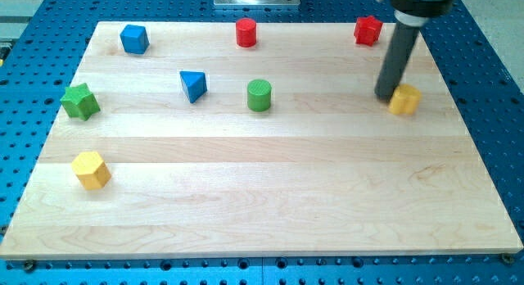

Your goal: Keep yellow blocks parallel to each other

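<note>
My tip seemingly touches a small yellow block; a yellow hexagonal block lies far left, near the wooden table edge.

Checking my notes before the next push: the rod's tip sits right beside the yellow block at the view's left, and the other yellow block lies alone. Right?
Not quite. In the camera view my tip sits beside the yellow block at the view's right; the yellow block at the view's left lies alone.

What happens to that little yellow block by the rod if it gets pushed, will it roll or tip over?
Probably neither: the yellow block looks squat and flat-sided, so it should slide on the smooth wooden board. My tip sits against its left edge in the view, off-centre perhaps, so it may twist as it slides.
</note>
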Controlling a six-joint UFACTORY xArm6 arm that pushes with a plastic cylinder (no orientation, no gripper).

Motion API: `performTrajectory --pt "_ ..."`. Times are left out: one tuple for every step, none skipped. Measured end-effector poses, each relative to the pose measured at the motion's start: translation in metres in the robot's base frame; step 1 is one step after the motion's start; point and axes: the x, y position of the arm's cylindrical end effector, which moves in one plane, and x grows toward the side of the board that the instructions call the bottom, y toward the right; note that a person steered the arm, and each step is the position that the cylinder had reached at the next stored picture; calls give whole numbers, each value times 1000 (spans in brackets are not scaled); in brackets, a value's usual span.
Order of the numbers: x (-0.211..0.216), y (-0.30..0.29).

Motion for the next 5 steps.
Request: performTrajectory --pt "4 -14" --pt "-30 -88" --pt "-55 -155" --pt "-55 -181" --pt "-55 -208"
